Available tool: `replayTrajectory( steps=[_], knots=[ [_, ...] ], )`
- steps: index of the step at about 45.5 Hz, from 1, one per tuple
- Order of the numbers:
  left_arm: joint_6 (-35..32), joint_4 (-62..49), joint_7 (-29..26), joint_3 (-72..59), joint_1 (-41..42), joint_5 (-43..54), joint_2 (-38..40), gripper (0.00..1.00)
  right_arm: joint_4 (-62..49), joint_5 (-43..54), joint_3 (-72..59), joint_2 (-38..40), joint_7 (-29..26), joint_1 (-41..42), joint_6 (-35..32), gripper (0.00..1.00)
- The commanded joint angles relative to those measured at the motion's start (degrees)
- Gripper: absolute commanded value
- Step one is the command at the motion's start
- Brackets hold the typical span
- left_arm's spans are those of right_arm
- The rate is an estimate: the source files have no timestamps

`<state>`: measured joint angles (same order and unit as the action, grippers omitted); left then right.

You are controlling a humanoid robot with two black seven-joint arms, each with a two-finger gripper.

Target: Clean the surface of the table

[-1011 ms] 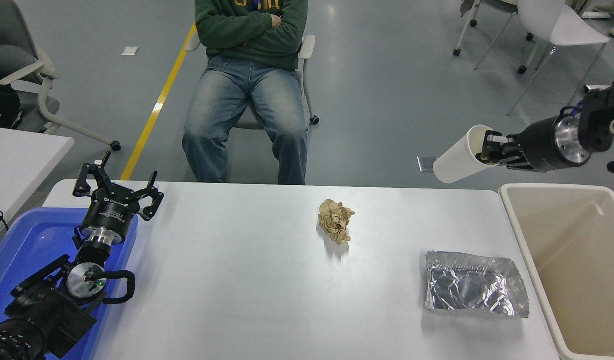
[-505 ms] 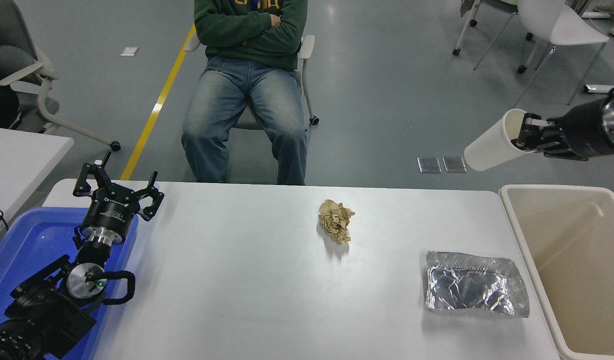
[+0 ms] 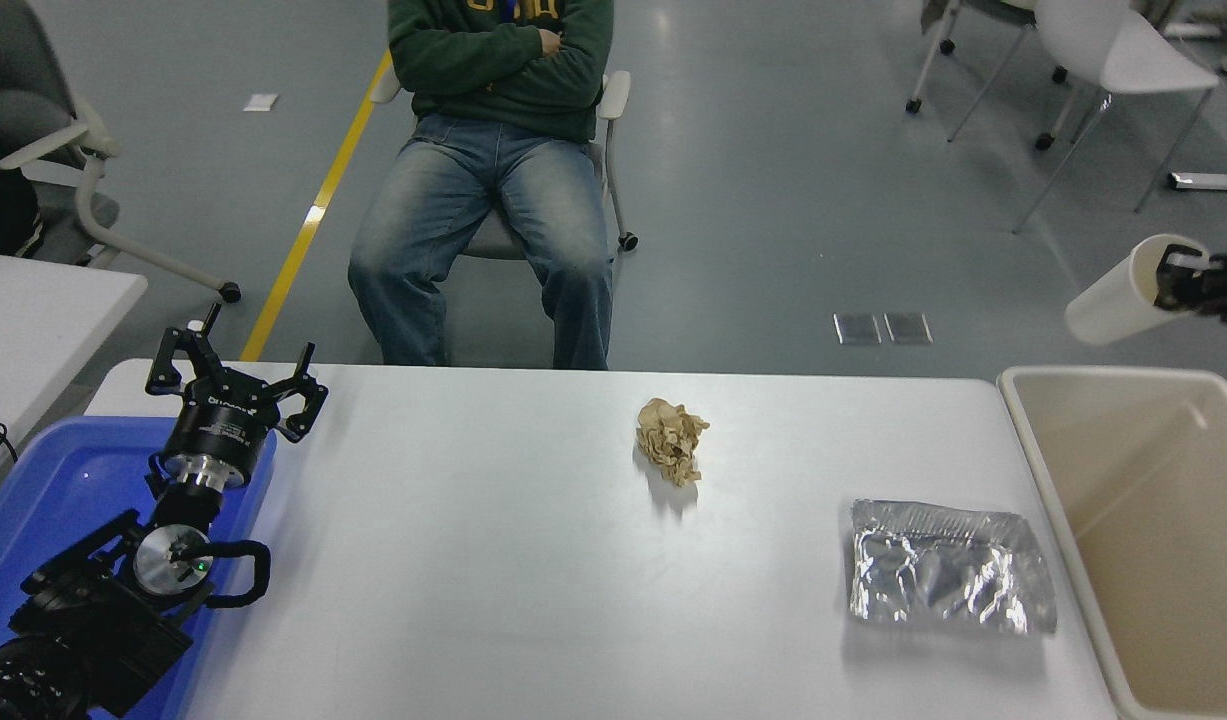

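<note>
While right gripper (image 3: pixel 1173 280) grips white cup (image 3: pixel 1113 305) – beyond table surface (image 3: pixel 473 560) edge

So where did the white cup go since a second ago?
The right gripper, with one finger inside the white cup, carried it rightward to the picture's edge, just beyond the beige bin. The crumpled paper and foil tray stayed on the table surface; the left gripper stayed parked and open over the blue tray.
</note>
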<state>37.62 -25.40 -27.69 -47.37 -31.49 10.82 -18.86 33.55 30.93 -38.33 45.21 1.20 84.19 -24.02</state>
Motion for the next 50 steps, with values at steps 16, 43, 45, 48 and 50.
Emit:
replayTrajectory(
  steps=[16, 43, 45, 48, 50],
  knots=[
    [0.00, 0.00, 0.00, 0.00, -0.06, -0.01, 0.06, 1.00, -34.51, -0.44, 7.12, -15.32, -0.41, -25.82, 9.42, 0.00],
    [0.00, 0.09, 0.00, 0.00, -0.06, 0.00, -0.03, 1.00, -34.51, -13.44, 16.70, -22.27, -0.50, -41.12, 37.20, 0.00],
    [0.00, 0.09, 0.00, 0.00, -0.06, -0.01, -0.03, 1.00, -34.51, -14.84, 16.97, -22.88, -0.41, -41.30, 38.60, 0.00],
    [0.00, 0.09, 0.00, 0.00, -0.06, 0.08, -0.03, 1.00, -34.51, -16.34, 17.41, -23.68, -0.49, -41.48, 40.28, 0.00],
    [0.00, 0.09, 0.00, 0.00, -0.06, 0.08, -0.03, 1.00, -34.43, -16.87, 17.67, -24.20, -0.41, -41.65, 40.98, 0.00]
  ],
)
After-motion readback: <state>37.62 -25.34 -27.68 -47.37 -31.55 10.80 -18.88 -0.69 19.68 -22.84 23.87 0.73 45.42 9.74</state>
